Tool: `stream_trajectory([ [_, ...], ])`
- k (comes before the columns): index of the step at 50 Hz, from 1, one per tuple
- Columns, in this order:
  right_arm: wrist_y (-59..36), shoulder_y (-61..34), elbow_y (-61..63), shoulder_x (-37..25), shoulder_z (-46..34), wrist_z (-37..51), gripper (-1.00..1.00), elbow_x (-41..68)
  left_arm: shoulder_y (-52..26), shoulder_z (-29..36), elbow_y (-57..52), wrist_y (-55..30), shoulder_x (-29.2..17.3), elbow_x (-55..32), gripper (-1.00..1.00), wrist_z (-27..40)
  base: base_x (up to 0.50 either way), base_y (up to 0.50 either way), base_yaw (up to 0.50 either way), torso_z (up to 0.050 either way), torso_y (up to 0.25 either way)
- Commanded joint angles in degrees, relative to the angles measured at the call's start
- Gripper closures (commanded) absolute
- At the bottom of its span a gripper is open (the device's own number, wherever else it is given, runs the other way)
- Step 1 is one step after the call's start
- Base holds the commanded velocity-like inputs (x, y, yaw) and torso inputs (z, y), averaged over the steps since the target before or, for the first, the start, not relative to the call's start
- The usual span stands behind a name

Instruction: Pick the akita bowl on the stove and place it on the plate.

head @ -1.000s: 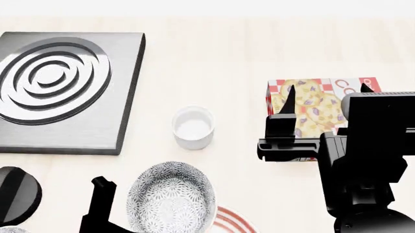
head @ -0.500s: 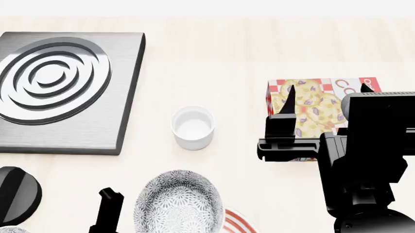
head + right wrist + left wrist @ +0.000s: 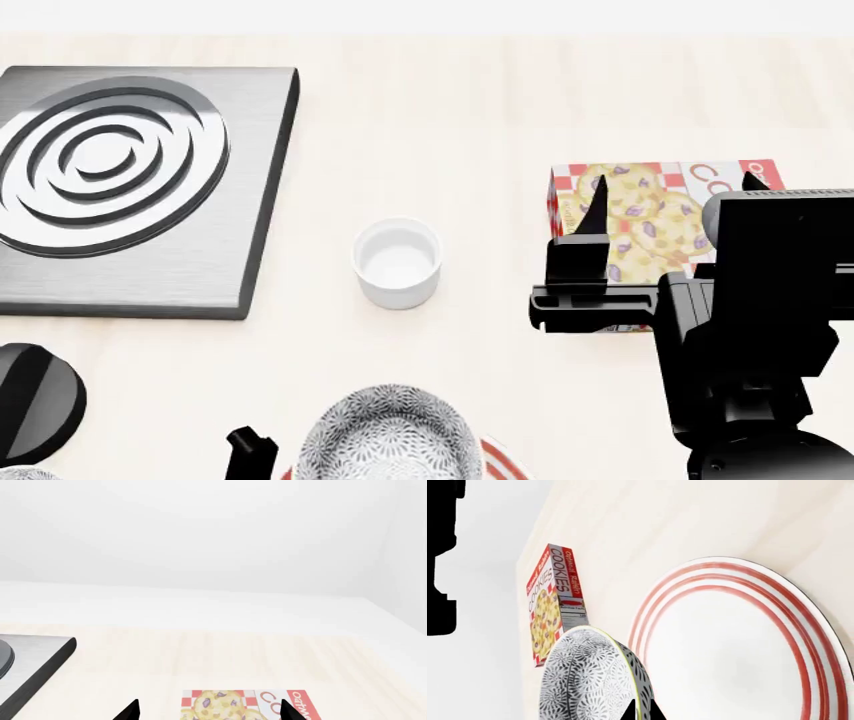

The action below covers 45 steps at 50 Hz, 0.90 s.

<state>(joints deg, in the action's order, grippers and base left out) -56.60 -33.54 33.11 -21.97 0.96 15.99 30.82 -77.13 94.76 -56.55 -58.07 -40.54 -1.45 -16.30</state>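
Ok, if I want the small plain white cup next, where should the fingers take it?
Probably by its rim, from straight above: the small plain white cup stands upright with its mouth open, so one finger can go inside the wall and one outside.

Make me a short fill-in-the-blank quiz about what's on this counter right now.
1. The rings on the plate rim are ____.
2. The box lying flat on the counter is labelled ____.
3. The stove burner has ____ on it.
4. The small white cup sits between the stove and the ____ box.

Answers: red; cookies; nothing; cookie
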Motion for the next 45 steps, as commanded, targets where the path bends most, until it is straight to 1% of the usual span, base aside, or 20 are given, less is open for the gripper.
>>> stream_trajectory([
  [1, 0.1, 0.0, -0.1, -0.1, -0.1, 0.2, -1.00, 0.2, 0.7, 0.3, -0.4, -0.3, 0.7, 2.2, 1.00, 1.4, 0.00, 0.00, 0.00, 0.000, 0.000],
  [23, 0.7, 0.0, -0.5, -0.3, -0.4, 0.3, -1.00, 0.3, 3.4, 4.0, 1.9, 1.1, 1.6, 4.6, 1.00, 3.8, 0.00, 0.00, 0.00, 0.000, 0.000],
  [45, 1.3, 0.1, -0.8, -0.5, -0.6, 0.5, -1.00, 0.5, 5.7, 4.5, 3.5, 1.8, 2.2, 4.9, 1.00, 5.2, 0.00, 0.00, 0.00, 0.000, 0.000],
])
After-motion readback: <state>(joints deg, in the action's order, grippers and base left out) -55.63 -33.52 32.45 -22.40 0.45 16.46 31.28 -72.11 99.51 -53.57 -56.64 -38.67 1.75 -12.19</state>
